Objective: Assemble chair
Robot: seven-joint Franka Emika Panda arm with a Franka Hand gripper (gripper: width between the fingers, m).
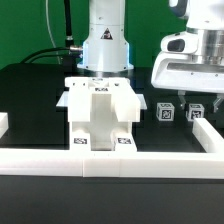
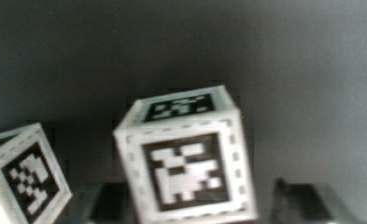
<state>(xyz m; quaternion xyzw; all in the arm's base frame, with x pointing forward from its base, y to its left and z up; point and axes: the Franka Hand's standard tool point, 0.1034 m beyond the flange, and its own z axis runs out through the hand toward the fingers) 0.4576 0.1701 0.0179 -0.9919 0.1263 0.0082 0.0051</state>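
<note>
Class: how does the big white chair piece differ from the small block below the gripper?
The chair piece is large and stepped; the block is small and boxy. The chair piece stands mid-table; the block sits below the gripper. Both are white with square tags.

Black table [image 1: 35, 95] carries partly built chair [image 1: 100, 112], two tagged blocks [image 1: 166, 113], low border wall [image 1: 120, 160].
</note>
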